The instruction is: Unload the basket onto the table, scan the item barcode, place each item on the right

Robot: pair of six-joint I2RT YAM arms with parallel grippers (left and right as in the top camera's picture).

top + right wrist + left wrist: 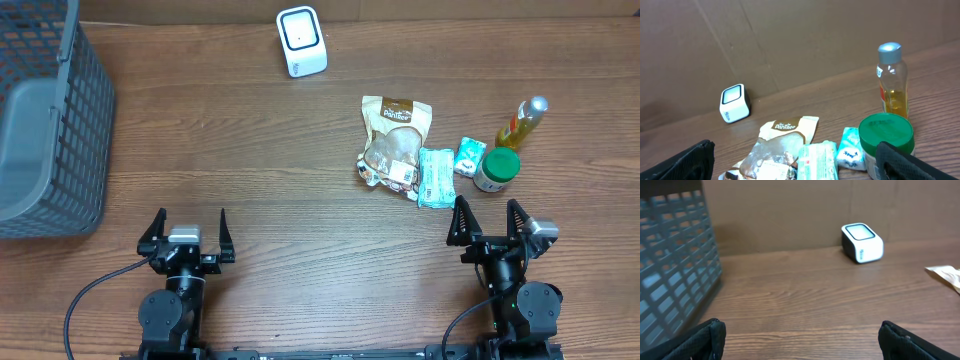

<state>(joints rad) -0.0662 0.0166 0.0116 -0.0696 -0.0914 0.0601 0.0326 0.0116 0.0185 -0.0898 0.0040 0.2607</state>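
Items bunched toward the right edge of the tabletop (250, 160), just past your right gripper (487, 205): bag (398, 130), packet (434, 176), jar (497, 168), bottle (522, 125). Scanner (301, 41) at far edge, mid. Both grippers spread wide, empty; left gripper (190, 215) at near edge. Bag looks light, crinkly, floppy: pinch its top seam, expect sag. Jar likely rigid, slick: take it round the body.

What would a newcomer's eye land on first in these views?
Likely the things huddled at the right of the table: a snack bag, a bottle and a green-lidded jar, just beyond the right gripper. Then the small white scanner alone near the far edge, and the big grey basket at the far left. The left gripper sits at the near edge; both sets of jaws are open and empty.
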